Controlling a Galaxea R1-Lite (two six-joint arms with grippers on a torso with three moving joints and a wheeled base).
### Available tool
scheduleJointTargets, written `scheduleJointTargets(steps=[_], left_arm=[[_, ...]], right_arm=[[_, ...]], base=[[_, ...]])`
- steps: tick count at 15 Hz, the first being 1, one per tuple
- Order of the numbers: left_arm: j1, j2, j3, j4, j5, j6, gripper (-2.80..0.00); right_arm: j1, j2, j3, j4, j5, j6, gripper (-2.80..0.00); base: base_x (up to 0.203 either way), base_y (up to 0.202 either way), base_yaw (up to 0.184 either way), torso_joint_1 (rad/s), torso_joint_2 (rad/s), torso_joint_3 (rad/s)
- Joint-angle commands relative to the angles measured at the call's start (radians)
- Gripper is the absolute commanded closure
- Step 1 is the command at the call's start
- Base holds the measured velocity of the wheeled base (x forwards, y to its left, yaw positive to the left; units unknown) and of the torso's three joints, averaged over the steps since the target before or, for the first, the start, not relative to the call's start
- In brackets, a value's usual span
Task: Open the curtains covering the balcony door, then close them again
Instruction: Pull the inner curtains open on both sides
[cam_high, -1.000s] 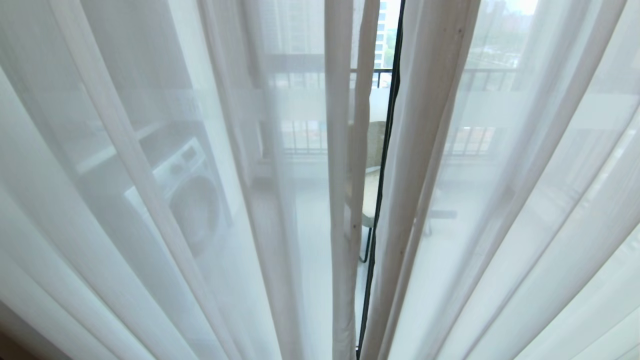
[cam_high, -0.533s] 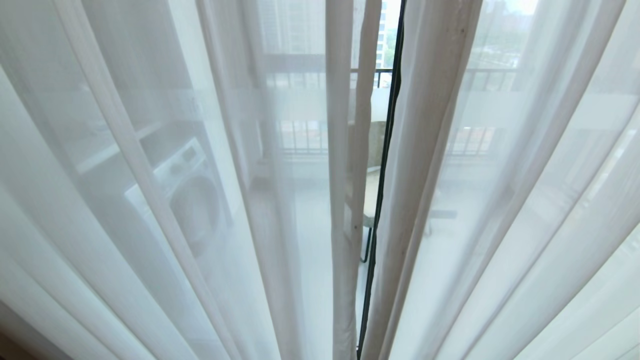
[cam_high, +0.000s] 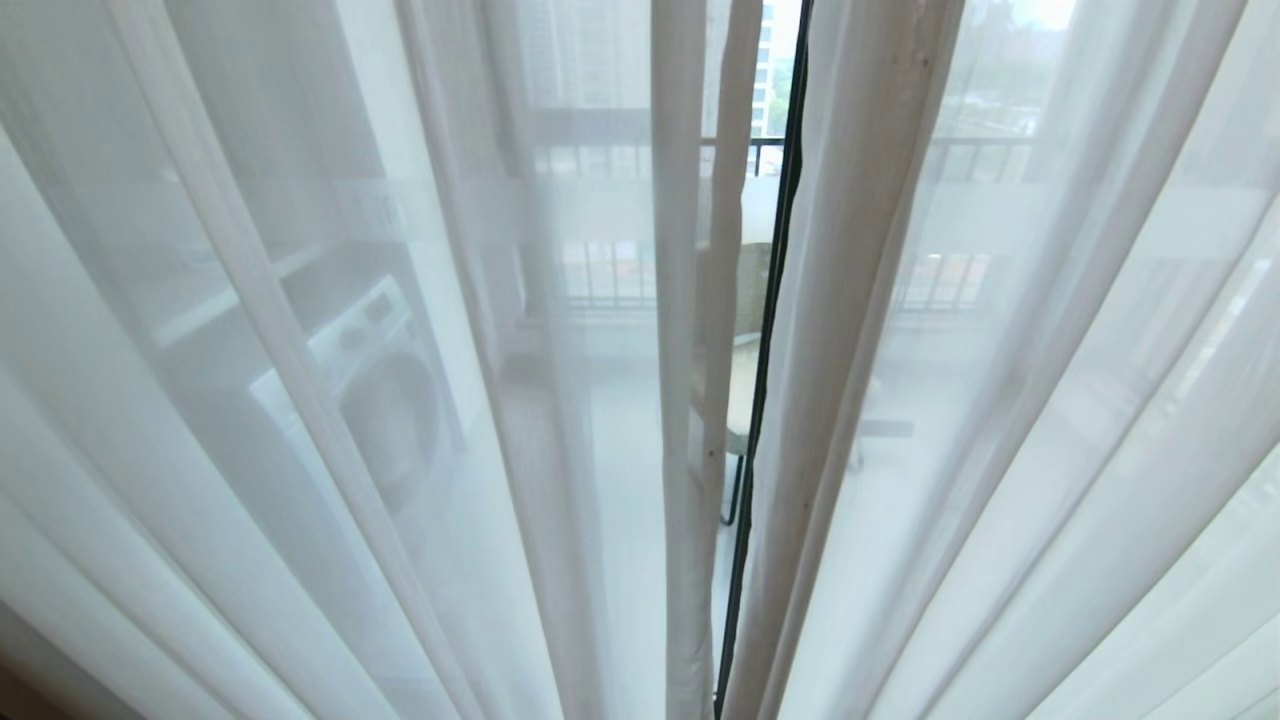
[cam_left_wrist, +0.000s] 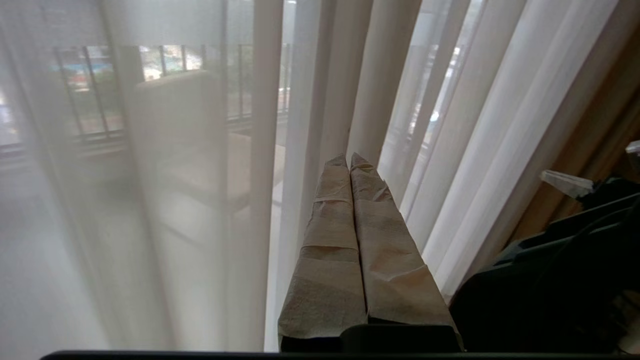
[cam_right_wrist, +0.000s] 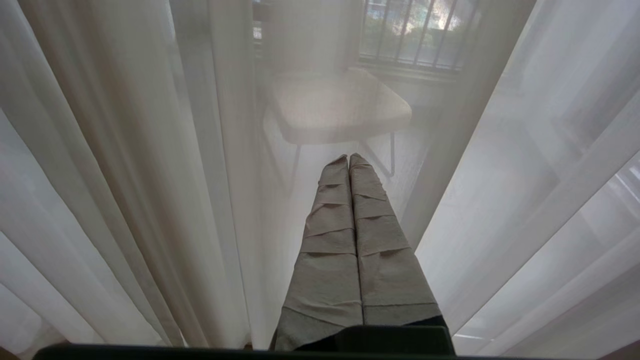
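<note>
Well, nothing has been parted yet, as far as I can judge: the curtains (cam_high: 400, 400) hang drawn across the balcony door (cam_high: 765, 330), and only a dark sliver of its black frame shows through the narrow slit where the two sheer panels meet. I would call this the opening step, at its very start.

The left gripper (cam_left_wrist: 349, 160) has its two taped fingers pressed flat together, clenched on nothing, and pointed at the folds. The meeting edges of the sheers (cam_left_wrist: 320, 100) hang just ahead of its tips, close but apart, as far as I can tell. The heavier beige drape (cam_left_wrist: 590, 150) hangs off to one side of it, near the robot's own dark body.

The right gripper (cam_right_wrist: 348, 161) is likewise clamped shut and empty. The sheer fabric (cam_right_wrist: 125, 150) falls on both sides of it, and the chair (cam_right_wrist: 335, 105) on the balcony shows hazily beyond its tips, through the cloth.

For the next move, I judge the left fingers need either to spread and pinch a panel's edge, or to slip closed into the slit and sweep the cloth outward. The fabric is thin and loose, so it may slide off rather than follow.

Counted: two grippers, both closed; two sheer panels meeting at one slit; one beige drape that I can see; one door frame line; one chair and one washing machine (cam_high: 380, 390) behind the cloth.
</note>
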Motion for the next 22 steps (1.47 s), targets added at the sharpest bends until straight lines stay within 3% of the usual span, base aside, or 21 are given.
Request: scheduleJointTargets(steps=[1,4,7,13,15,17,19,22], left_arm=[[-0.003,0.178,-0.099,-0.005,-0.149,-0.023,0.0],[-0.007,0.349,-0.267,-0.02,-0.337,-0.044,0.0],[-0.024,0.498,-0.403,-0.021,-0.471,-0.061,0.0],[-0.148,0.751,-0.639,-0.004,-0.477,-0.064,0.0],[-0.215,0.808,-0.702,0.024,-0.436,-0.063,0.0],[-0.292,0.839,-0.746,0.073,-0.323,-0.056,0.0],[-0.395,0.856,-0.773,0.125,-0.172,-0.028,0.0],[-0.529,0.88,-0.814,0.196,0.11,0.035,0.0]], right_arm=[[0.0,0.0,0.0,0.0,0.001,-0.001,0.0],[0.0,0.0,0.0,0.0,0.001,-0.001,0.0],[0.0,0.0,0.0,0.0,0.001,-0.001,0.0],[0.0,0.0,0.0,0.0,0.001,-0.001,0.0],[0.0,0.0,0.0,0.0,0.001,-0.001,0.0],[0.0,0.0,0.0,0.0,0.001,-0.001,0.0],[0.0,0.0,0.0,0.0,0.0,-0.001,0.0],[0.0,0.0,0.0,0.0,0.001,-0.001,0.0]], base=[[0.0,0.0,0.0,0.0,0.0,0.0],[0.0,0.0,0.0,0.0,0.0,0.0],[0.0,0.0,0.0,0.0,0.0,0.0],[0.0,0.0,0.0,0.0,0.0,0.0],[0.0,0.0,0.0,0.0,0.0,0.0],[0.0,0.0,0.0,0.0,0.0,0.0],[0.0,0.0,0.0,0.0,0.0,0.0],[0.0,0.0,0.0,0.0,0.0,0.0]])
